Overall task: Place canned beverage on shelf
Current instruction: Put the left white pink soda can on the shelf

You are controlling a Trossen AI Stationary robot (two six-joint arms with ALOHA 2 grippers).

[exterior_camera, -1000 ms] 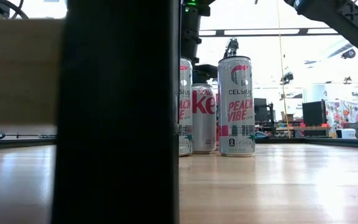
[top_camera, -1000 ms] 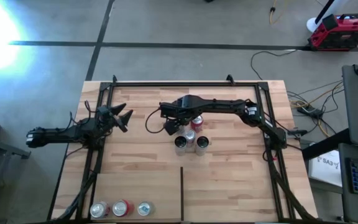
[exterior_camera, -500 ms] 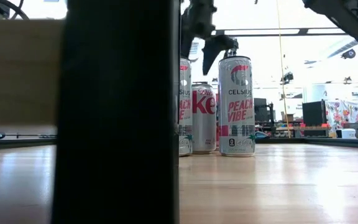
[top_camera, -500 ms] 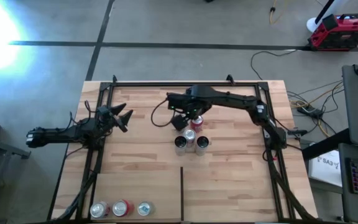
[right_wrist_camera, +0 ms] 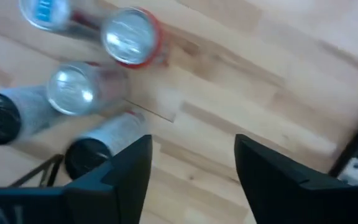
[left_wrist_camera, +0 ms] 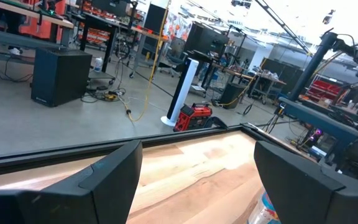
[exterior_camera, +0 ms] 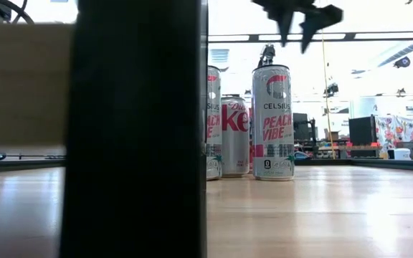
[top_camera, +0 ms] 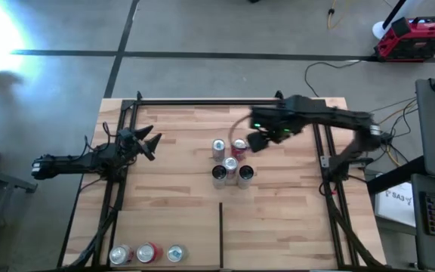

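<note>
Several drink cans stand upright in a cluster on the middle of the wooden shelf (top_camera: 172, 196): a silver-and-blue can (top_camera: 218, 147), a red-rimmed can (top_camera: 239, 146) and others (top_camera: 230, 162) just nearer. The low view shows a tall Celsius can (exterior_camera: 272, 122) and a Coke can (exterior_camera: 234, 136). My right gripper (top_camera: 259, 140) hangs open above and to the right of the cluster, its fingers pointing down and holding nothing (right_wrist_camera: 191, 180) (exterior_camera: 296, 25). My left gripper (top_camera: 146, 142) waits open at the shelf's left side, level and holding nothing (left_wrist_camera: 197, 180).
Three more cans (top_camera: 148, 251) stand in a row at the near left corner. A thin black divider strip (top_camera: 220, 234) runs in from the near edge and fills the left half of the low view (exterior_camera: 135, 129). Black rails (top_camera: 225, 100) frame the board.
My right gripper has risen off the cluster of cans and swung toward the table's right edge. The silver-and-blue can that it stood over now shows upright at the cluster's far left. The other cans have kept their places.
</note>
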